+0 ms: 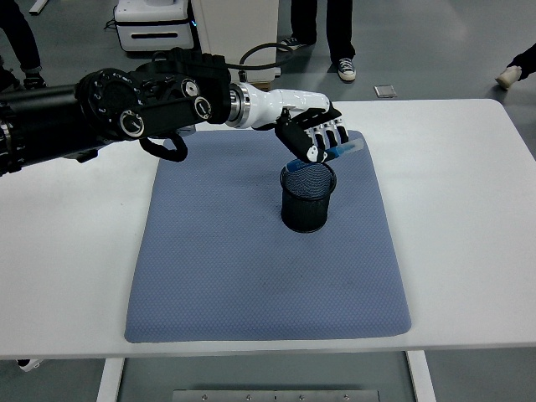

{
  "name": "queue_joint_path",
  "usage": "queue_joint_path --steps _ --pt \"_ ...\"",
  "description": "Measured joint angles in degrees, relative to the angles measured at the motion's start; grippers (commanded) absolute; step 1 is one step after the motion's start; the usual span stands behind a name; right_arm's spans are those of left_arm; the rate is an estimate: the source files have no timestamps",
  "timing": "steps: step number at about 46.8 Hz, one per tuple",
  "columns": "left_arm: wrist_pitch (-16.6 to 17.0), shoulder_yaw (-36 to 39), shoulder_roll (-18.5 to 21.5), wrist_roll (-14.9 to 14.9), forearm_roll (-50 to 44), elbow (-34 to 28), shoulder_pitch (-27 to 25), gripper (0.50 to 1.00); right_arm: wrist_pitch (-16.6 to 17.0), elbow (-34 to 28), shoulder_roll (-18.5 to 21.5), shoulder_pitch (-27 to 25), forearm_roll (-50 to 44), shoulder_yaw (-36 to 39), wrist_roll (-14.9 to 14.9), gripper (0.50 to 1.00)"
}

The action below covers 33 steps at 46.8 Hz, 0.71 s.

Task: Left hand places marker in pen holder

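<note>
My left hand [320, 141] reaches in from the left and hovers just above the far rim of the black mesh pen holder [307, 201]. Its fingers are curled around a blue marker [342, 152]. The marker is tilted, its lower end pointing down into the holder's mouth and its upper end sticking out to the right of the hand. The holder stands upright on the blue-grey mat [251, 268], toward the mat's far right part. My right arm does not show.
The mat lies on a white table [469, 218]. Beyond the table's far edge several people's legs and shoes [343, 67] stand on the floor, next to a white machine base [155, 25].
</note>
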Motion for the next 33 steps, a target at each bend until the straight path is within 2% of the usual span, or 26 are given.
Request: queue_joint_path --steps 25,26,28,30,33 --pt "1.6 0.0 -0.1 -1.3 -7.6 -0.1 2.9 0.5 0.0 0.0 0.0 0.0 0.0 0.0 0.0 1.0" --pt "1.7 0.0 -0.1 -1.3 -7.7 -0.1 2.9 0.522 0.0 0.0 0.0 0.0 0.0 0.0 0.0 1.0" --pt "2.0 0.0 -0.1 -1.3 -8.0 -0.1 3.0 0.598 0.0 0.0 0.0 0.0 0.0 0.0 0.0 1.0" --pt "2.4 0.0 -0.1 -1.3 -8.2 -0.1 3.0 0.625 0.0 0.0 0.0 0.0 0.0 0.0 0.0 1.0" --pt "2.6 0.0 -0.1 -1.3 -8.9 -0.1 3.2 0.701 0.0 0.0 0.0 0.0 0.0 0.0 0.0 1.0"
